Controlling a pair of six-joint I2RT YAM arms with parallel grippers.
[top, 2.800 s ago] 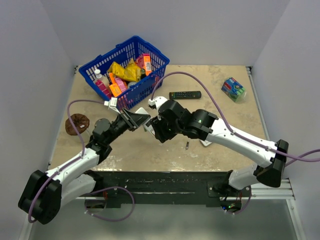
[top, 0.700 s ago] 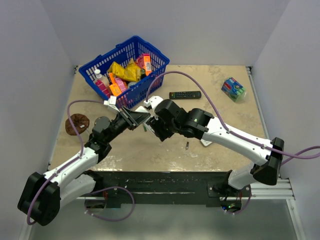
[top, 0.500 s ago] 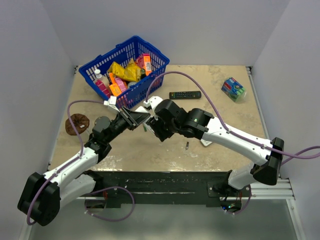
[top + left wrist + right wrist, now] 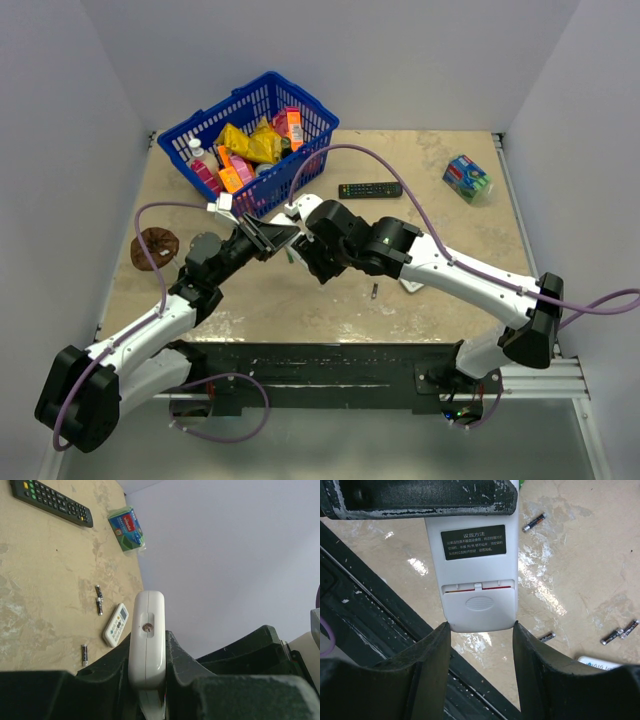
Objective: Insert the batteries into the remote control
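My left gripper point(image 4: 147, 647) is shut on the remote control point(image 4: 146, 640), clamping its front and back faces and holding it above the table. The right wrist view shows the white back of the remote control point(image 4: 477, 580) with a label and a ribbed battery cover. My right gripper point(image 4: 481, 626) is closed on the lower end, its fingertips point(image 4: 445, 630) right at the remote's two lower corners. In the top view both grippers meet at mid-table, left gripper point(image 4: 272, 238) and right gripper point(image 4: 303, 256). Loose batteries point(image 4: 533, 522) lie on the table, others point(image 4: 546, 637) point(image 4: 611, 637) point(image 4: 99, 600) point(image 4: 84, 655) nearby.
A white remote with grey buttons point(image 4: 412, 286) lies right of the grippers, one battery point(image 4: 374, 291) beside it. A long black remote point(image 4: 370, 189) lies further back. A blue basket point(image 4: 290, 180) of packets stands back left, a sponge pack point(image 4: 467, 178) back right, a brown object point(image 4: 155, 246) at the left.
The right arm has barely moved, keeping its fingertips at the remote's lower end. The left gripper has held the remote still.
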